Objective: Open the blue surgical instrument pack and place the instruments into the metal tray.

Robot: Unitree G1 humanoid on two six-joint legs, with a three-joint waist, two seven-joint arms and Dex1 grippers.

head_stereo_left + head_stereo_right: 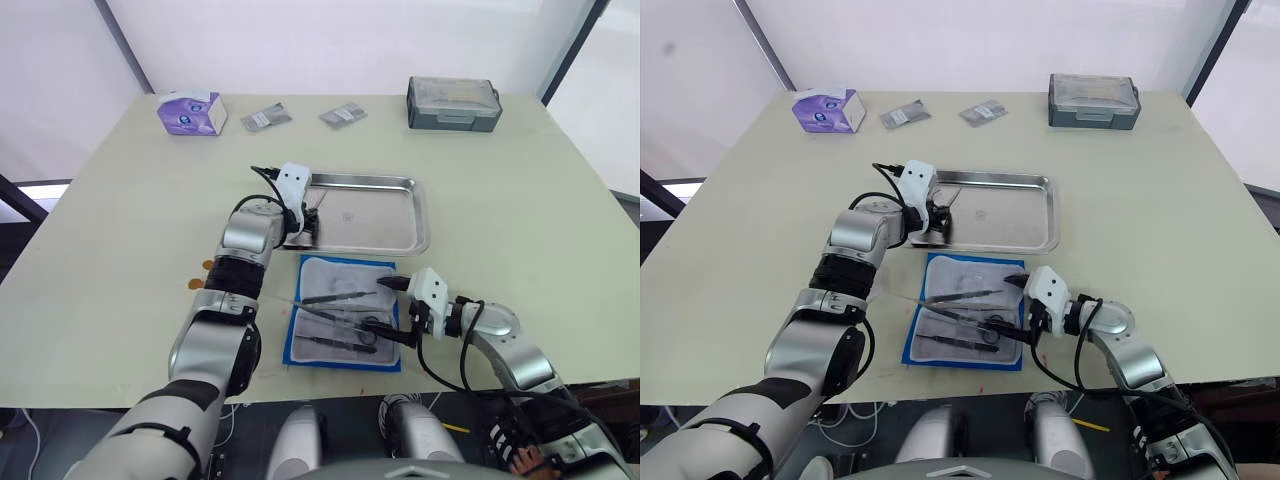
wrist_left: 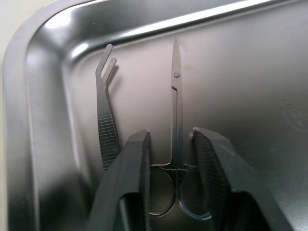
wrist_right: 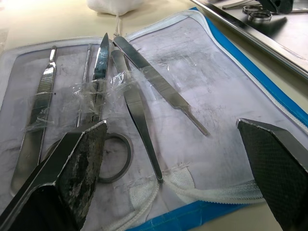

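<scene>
No readable text, purple tissue box (image 1: 190,111) print too small to read

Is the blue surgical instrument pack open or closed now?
Open. The blue surgical instrument pack lies spread flat on the table, pale lining facing up, and several instruments rest exposed on the lining.

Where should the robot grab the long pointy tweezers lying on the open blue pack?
Probably at the middle of the long tweezers, coming straight down from above with the open right gripper. They lie flat and slanted on the lining of the blue surgical instrument pack, their upper part under the tape that holds the scissors beside them. The fingers should close across the narrow width.
</scene>
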